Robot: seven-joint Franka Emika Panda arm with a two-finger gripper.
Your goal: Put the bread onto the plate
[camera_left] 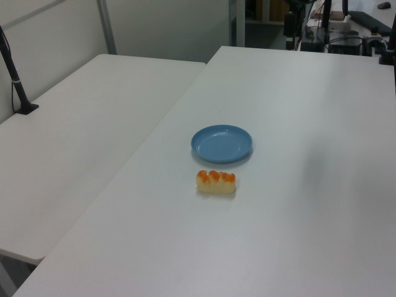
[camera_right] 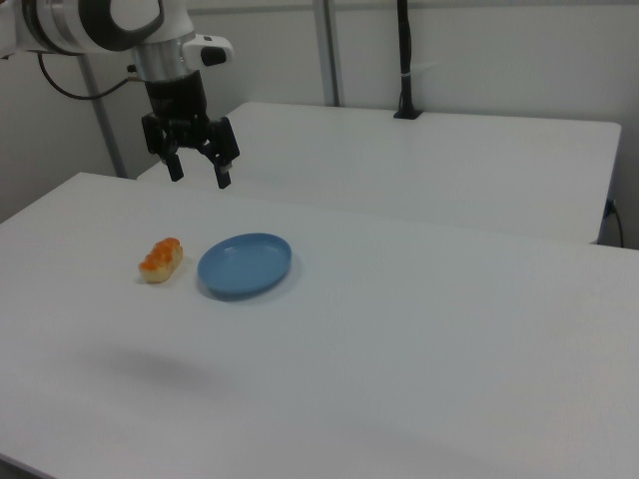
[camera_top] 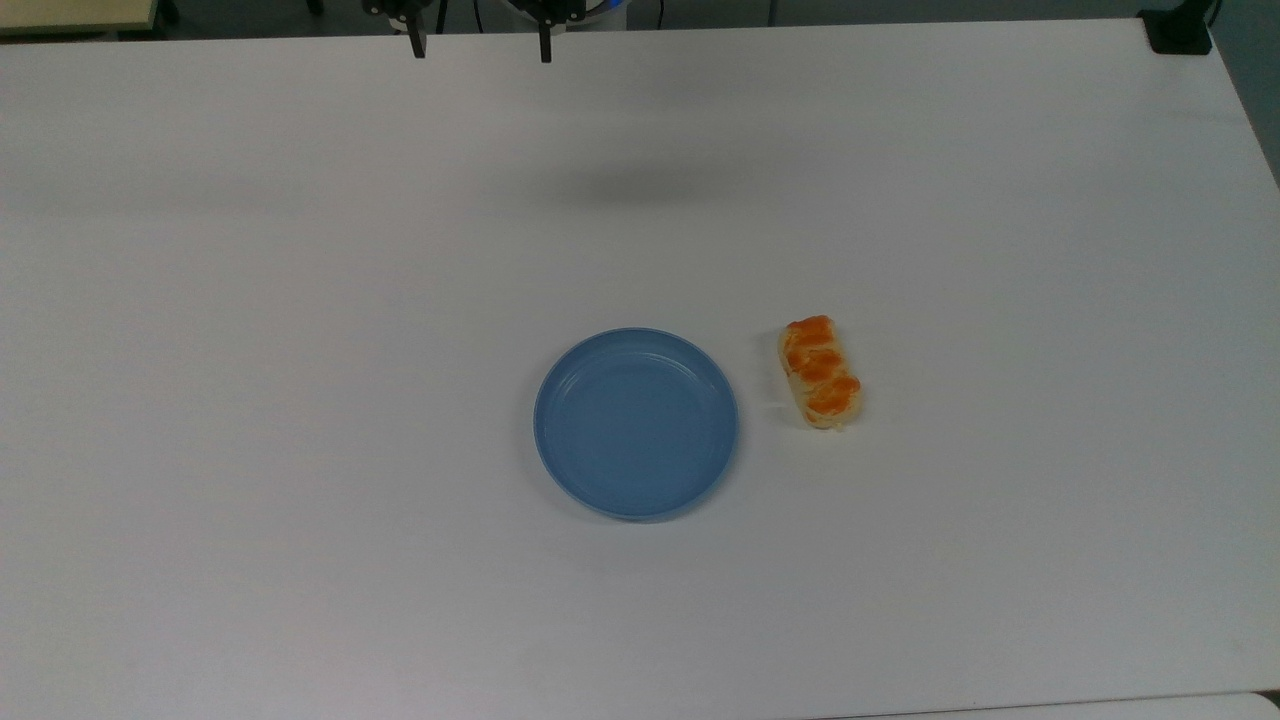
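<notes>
In the top view, reading left to right, we have the fingers [camera_top: 480,40] at the far edge of the desk [camera_top: 300,300], then the plate [camera_top: 636,423] near the middle, then the bread [camera_top: 820,371] just beside the plate on the top view's right, with a narrow strip of bare desk between them. The fingers are spread wide and hold nothing.

The move turns on how the bread lies from the fingers. In the top view it sits well apart from them, nearer the camera and off to the top view's right, so we judge the arm must travel out across the desk and sideways, then come down. The bread's long axis runs mostly away from the far edge, tilted slightly, so we would close across its short width.

In the right view the order flips: bread [camera_right: 160,260] to the right view's left, plate [camera_right: 245,264] just beside it, and the fingers [camera_right: 198,172] hanging high above both. The plate is bare, so the task is not yet begun.
</notes>
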